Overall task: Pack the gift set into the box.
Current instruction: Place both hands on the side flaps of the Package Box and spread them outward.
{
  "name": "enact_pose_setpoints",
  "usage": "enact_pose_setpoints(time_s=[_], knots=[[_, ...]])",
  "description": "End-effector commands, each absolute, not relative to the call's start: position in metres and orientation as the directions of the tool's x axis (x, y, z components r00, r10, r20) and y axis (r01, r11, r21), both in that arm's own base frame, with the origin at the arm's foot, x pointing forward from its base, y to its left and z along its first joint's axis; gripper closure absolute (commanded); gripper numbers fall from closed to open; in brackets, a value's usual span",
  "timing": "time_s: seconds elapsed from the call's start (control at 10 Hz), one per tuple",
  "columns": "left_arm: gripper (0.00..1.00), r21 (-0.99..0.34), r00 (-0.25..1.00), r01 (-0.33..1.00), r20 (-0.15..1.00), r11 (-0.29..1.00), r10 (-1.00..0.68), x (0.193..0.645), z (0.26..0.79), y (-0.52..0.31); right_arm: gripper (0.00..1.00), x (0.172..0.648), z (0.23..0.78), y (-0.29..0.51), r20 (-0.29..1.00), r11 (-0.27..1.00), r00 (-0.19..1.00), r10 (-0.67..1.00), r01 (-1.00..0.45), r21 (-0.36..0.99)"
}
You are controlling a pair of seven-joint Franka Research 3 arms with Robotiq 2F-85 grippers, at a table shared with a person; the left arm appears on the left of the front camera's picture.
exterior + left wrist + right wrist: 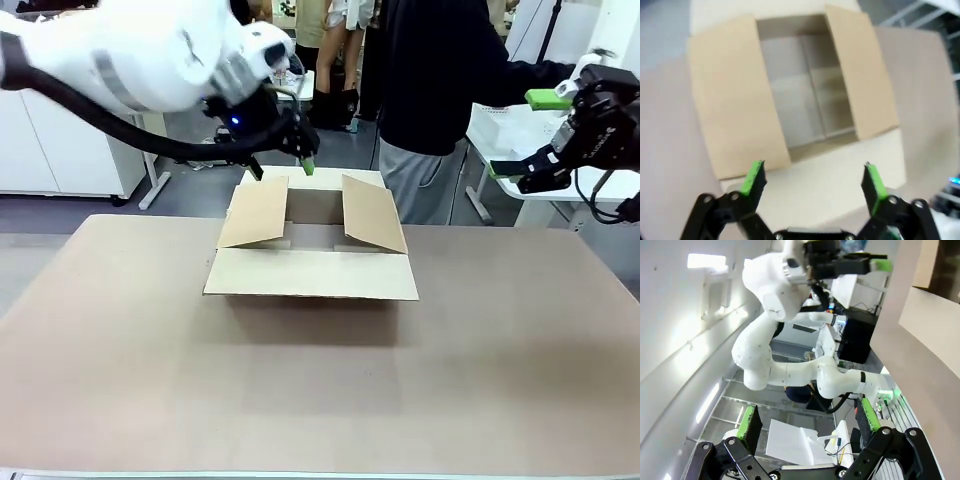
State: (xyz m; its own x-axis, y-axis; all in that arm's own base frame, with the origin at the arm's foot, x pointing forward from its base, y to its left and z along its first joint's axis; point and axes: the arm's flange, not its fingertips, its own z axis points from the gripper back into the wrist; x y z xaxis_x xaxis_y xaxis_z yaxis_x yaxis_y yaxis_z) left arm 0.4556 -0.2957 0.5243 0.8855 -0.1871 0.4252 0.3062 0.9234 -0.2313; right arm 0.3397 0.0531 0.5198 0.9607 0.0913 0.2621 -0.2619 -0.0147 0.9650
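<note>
Box (310, 272) sits mid-table (120, 350), flaps open, inside bare, side flaps leaning inward. I judge it light and stiff, apt to slide if nudged, and best pinched at a flap edge. Left gripper (283, 168) hangs over the box's far edge, fingers wide apart, holding nothing. Right gripper (525, 133) is raised off to the right, also wide and empty. White shape (492, 128) behind it may be the gift set; too unclear to confirm.

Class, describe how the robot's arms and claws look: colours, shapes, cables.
The left arm is white and rounded, with a black cable beneath. Both the left claw and right claw are black linkages with two green-padded fingers.
</note>
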Motion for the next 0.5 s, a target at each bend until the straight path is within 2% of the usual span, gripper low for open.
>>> enact_pose_setpoints(time_s=[0.0, 0.1, 0.2, 0.3, 0.4], knots=[[0.00, -0.029, 0.907, 0.180, 0.392, 0.983, -0.155, 0.488, 0.507, -0.324, 0.00, 0.341, 0.521, 0.053, 0.287, -0.026, 0.953, 0.095, -0.286, 0.958], [0.00, -0.056, 0.932, 0.178, 0.330, 0.982, -0.150, 0.489, 0.498, -0.319, 0.00, 0.341, 0.521, 0.053, 0.287, -0.026, 0.953, 0.095, -0.286, 0.958], [0.00, -0.303, 0.965, 0.260, 0.063, 0.917, -0.253, 0.483, 0.499, -0.300, 0.00, 0.341, 0.521, 0.053, 0.287, -0.026, 0.953, 0.095, -0.286, 0.958], [0.00, -0.081, 0.900, 0.226, 0.399, 0.971, -0.177, 0.478, 0.489, -0.301, 0.00, 0.341, 0.521, 0.053, 0.287, -0.026, 0.953, 0.095, -0.286, 0.958], [0.00, -0.081, 0.900, 0.226, 0.399, 0.971, -0.177, 0.478, 0.489, -0.301, 0.00, 0.341, 0.521, 0.053, 0.287, -0.026, 0.953, 0.095, -0.286, 0.958]])
